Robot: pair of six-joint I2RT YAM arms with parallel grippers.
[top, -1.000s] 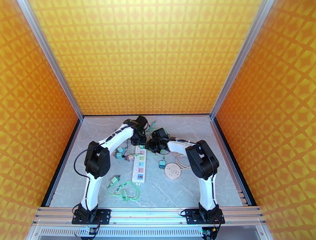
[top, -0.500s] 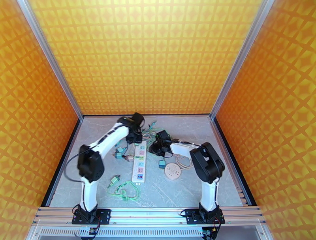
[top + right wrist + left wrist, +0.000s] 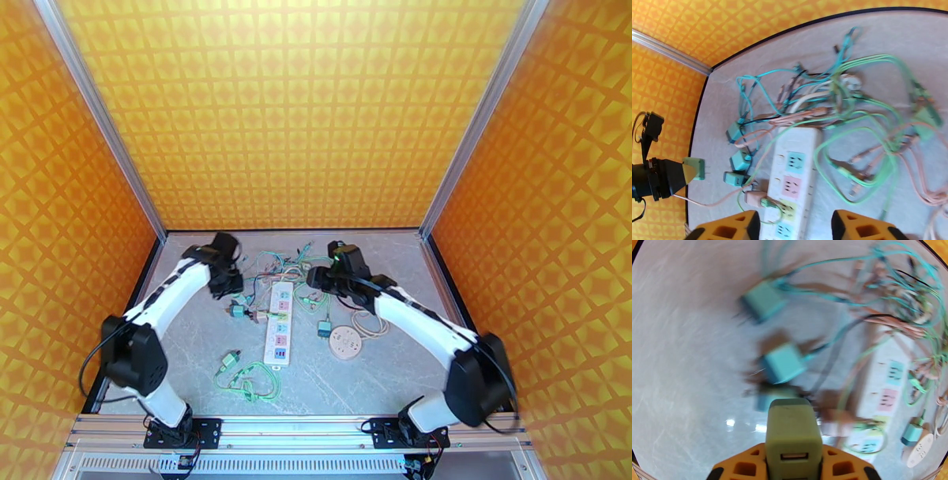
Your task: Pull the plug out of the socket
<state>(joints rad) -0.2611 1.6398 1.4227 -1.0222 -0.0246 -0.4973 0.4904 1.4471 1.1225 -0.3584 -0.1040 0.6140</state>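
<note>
Green plug [image 3: 794, 427] sits clamped in left jaws; right jaws gape empty.

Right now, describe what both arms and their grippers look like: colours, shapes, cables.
The left arm and right arm are the same build: smooth white tubular links joined by bulky black joints. A thin black cable loops out beside the left elbow. The left gripper and right gripper have orange plastic fingers with moulded rectangular recesses.

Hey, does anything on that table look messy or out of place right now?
Yes. A knot of cables sprawls around the far end of the power strip, and several loose chargers lie scattered to its left. The left tool holds a green plug clear of the strip.
</note>
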